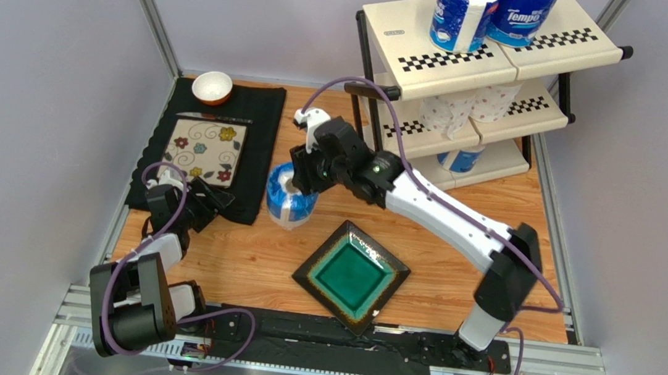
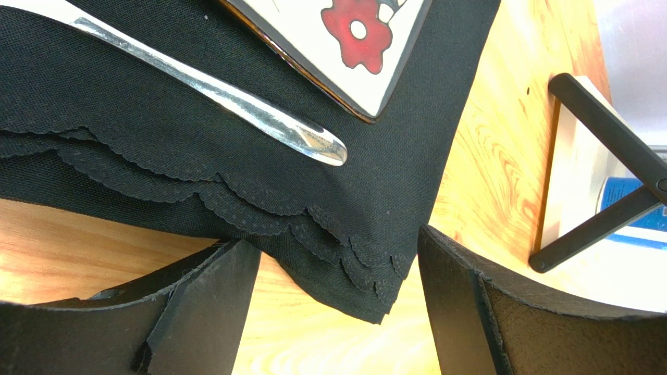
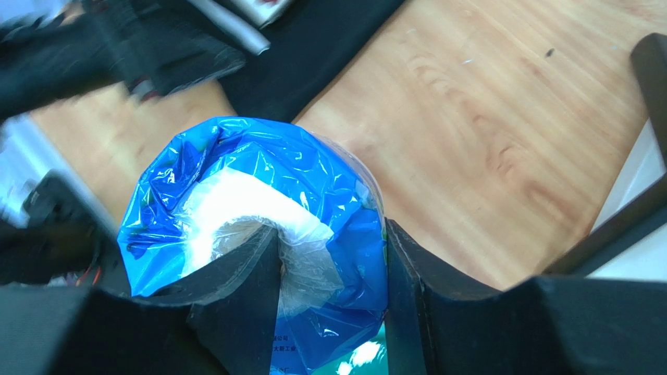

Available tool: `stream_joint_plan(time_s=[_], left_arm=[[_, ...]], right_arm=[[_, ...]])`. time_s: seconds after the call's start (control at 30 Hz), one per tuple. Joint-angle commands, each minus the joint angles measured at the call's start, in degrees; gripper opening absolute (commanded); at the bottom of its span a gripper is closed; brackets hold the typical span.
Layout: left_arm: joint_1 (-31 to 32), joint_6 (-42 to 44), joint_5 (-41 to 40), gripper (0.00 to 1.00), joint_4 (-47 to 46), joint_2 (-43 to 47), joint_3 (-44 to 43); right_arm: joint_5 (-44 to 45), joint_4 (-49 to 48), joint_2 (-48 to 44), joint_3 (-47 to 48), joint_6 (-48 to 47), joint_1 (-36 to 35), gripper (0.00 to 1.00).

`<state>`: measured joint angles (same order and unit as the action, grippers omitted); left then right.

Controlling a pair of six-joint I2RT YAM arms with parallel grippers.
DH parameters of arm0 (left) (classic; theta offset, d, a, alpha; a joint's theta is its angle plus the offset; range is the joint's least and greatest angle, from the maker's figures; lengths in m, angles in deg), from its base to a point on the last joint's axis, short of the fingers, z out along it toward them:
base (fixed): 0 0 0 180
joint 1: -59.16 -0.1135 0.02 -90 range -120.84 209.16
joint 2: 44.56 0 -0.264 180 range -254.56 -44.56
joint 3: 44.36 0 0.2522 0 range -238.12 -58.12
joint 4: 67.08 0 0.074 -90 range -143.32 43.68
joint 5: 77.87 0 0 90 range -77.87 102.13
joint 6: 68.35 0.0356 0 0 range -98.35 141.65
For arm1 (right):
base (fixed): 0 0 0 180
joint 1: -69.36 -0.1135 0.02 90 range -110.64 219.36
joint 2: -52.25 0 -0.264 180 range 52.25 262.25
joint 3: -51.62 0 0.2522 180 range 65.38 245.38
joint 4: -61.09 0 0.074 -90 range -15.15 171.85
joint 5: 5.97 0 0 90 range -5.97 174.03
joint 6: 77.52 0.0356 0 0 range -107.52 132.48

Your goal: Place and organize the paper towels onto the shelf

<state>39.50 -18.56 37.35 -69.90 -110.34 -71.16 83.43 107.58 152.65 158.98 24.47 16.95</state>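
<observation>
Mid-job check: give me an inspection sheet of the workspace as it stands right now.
Surface: wooden table.
Job's things: shelf holds five rolls: top pair, middle pair, bottom roll. The blue-wrapped roll is held above the table.
Clutter: black placemat with flowered tile, silver utensil and bowl; green plate sits apart.
Grippers: right gripper pinches the blue-wrapped roll's wall, one finger in the core. Left gripper is open and empty over the placemat's corner.
Cables: purple cables loop along both arms; no snag seen.
Surroundings: grey walls.
</observation>
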Motion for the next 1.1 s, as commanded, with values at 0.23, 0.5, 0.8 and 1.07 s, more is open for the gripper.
stream_joint_plan(time_s=[0.23, 0.5, 0.8, 1.07], left_arm=[[-0.2, 0.04, -0.34, 0.83, 6.12, -1.37, 2.23], [-0.29, -0.05, -0.34, 0.83, 5.86, -1.37, 2.4], [-0.2, 0.13, -0.43, 0.83, 6.12, -0.93, 2.4], [-0.29, -0.05, -0.16, 0.83, 5.94, -1.46, 2.4]], right_arm=[[22.31, 0.74, -32.35, -30.31, 9.89, -3.69, 0.24], [19.85, 1.63, -47.75, -41.39, 13.85, 19.68, 0.24], [17.41, -10.21, -45.39, -45.18, 20.97, 31.37, 0.24], [11.24, -18.92, -37.39, -43.07, 23.43, 39.74, 0.23]])
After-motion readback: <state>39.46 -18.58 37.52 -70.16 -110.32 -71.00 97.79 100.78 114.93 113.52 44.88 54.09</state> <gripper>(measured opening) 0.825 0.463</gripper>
